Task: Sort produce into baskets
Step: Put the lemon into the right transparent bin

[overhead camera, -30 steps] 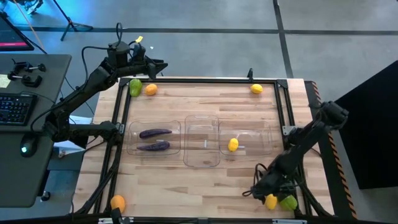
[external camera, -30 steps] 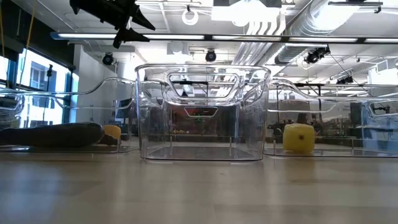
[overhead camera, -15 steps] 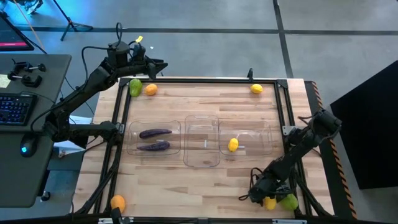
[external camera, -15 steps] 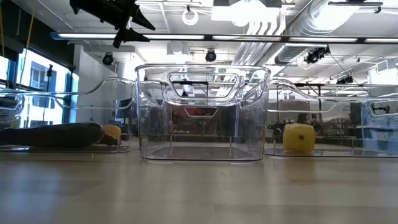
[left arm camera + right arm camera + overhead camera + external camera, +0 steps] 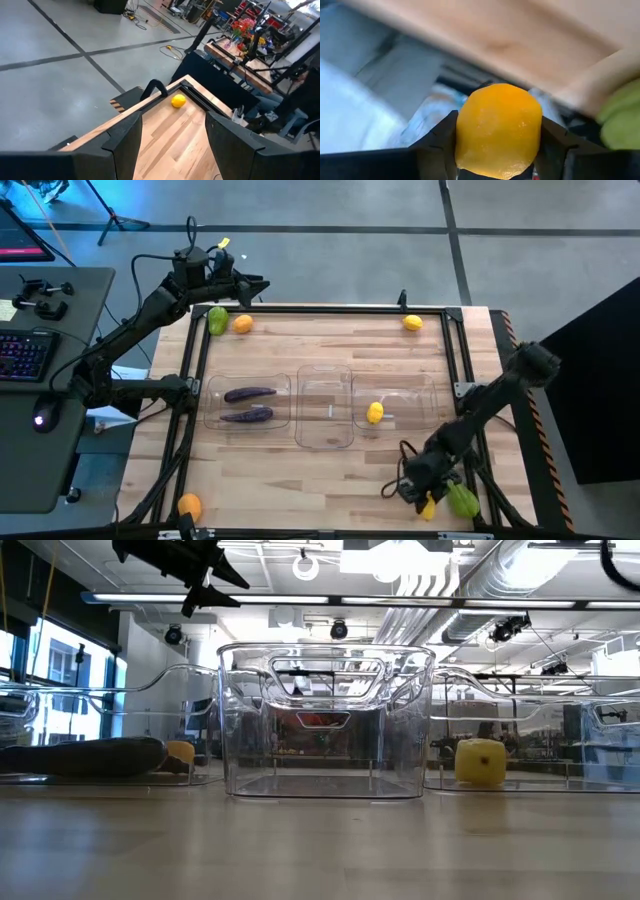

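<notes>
Since the earlier frames, the right end effector (image 5: pixel 420 496) has been raised slightly above the tabletop (image 5: pixel 330 470), and the lemon (image 5: pixel 428 506) is now held between its fingers. In the right wrist view, that lemon (image 5: pixel 498 130) is seen pinched between the two dark fingers (image 5: pixel 440 137), one pressed on each side. A green pear-shaped piece (image 5: pixel 462 501) lies just beside the held lemon, at the near right corner.

The left end effector (image 5: pixel 250 288) is held above the far left corner, with its fingers spread and nothing between them. A second green piece (image 5: pixel 217 320) and an orange fruit (image 5: pixel 242 324) lie near it on the tabletop.

Three clear baskets are set in a row. Two eggplants (image 5: pixel 249 404) lie in the left basket (image 5: pixel 213 408), a lemon (image 5: pixel 374 413) in the right basket (image 5: pixel 428 408), and nothing is seen in the middle basket (image 5: pixel 325 435). Another lemon (image 5: pixel 412 322) lies near the far edge.
</notes>
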Tool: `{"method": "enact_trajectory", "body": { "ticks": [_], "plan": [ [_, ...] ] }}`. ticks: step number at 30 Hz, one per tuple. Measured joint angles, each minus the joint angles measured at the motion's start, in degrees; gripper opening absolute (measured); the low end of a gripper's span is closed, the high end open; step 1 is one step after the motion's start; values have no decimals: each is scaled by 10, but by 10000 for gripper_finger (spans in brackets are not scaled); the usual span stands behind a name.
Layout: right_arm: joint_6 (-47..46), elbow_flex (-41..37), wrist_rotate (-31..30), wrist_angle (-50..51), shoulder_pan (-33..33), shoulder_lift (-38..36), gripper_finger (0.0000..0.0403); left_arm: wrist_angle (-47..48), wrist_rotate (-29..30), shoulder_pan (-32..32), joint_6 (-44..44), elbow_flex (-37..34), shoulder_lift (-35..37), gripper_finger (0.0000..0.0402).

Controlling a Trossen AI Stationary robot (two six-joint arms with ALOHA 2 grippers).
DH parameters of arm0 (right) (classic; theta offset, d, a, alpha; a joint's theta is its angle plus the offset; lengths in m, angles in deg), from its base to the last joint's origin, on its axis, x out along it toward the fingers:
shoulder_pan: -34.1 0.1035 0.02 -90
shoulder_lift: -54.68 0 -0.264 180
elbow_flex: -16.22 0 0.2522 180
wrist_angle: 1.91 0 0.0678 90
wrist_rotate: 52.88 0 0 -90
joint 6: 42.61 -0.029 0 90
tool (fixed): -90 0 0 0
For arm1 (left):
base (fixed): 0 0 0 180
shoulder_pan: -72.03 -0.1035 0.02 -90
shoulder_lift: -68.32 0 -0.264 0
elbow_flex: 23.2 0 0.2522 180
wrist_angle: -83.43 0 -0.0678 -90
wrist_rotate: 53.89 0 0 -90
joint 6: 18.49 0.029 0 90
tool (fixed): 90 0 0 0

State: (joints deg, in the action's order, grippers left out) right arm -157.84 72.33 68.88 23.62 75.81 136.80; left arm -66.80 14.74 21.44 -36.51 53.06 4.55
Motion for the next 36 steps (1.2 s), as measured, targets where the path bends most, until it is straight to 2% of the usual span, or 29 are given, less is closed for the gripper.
{"method": "enact_trajectory", "body": {
  "ticks": [3, 5, 10, 12, 17, 22, 25, 32, 36],
  "plan": [
    [32, 0, -55, 2, -29, -85, 165, 0, 1, 0, 7, 0, 0, 207],
    [66, 0, -119, 13, -65, -142, 165, 0, 1, 0, 7, 0, 0, 207],
    [200, 0, -309, 73, -187, -251, 194, 0, 1, 0, 7, 0, 0, 207],
    [244, 1, -343, 107, -241, -268, 197, 0, 1, 0, 7, 0, 0, 207],
    [321, 1, -347, 194, -333, -257, 201, 6, 2, 0, 7, 0, 0, 207],
    [380, 0, -361, 224, -376, -243, 203, 10, 4, 0, 26, 0, 0, 207],
    [400, 0, -360, 210, -391, -243, 203, 9, 9, 0, 20, 0, 0, 207],
    [459, 0, -254, 203, -420, -243, 213, 9, 12, 0, 18, 0, 0, 207],
    [467, 0, -252, 210, -421, -243, 254, 9, 13, 0, 17, 0, 0, 207]
  ]
}}
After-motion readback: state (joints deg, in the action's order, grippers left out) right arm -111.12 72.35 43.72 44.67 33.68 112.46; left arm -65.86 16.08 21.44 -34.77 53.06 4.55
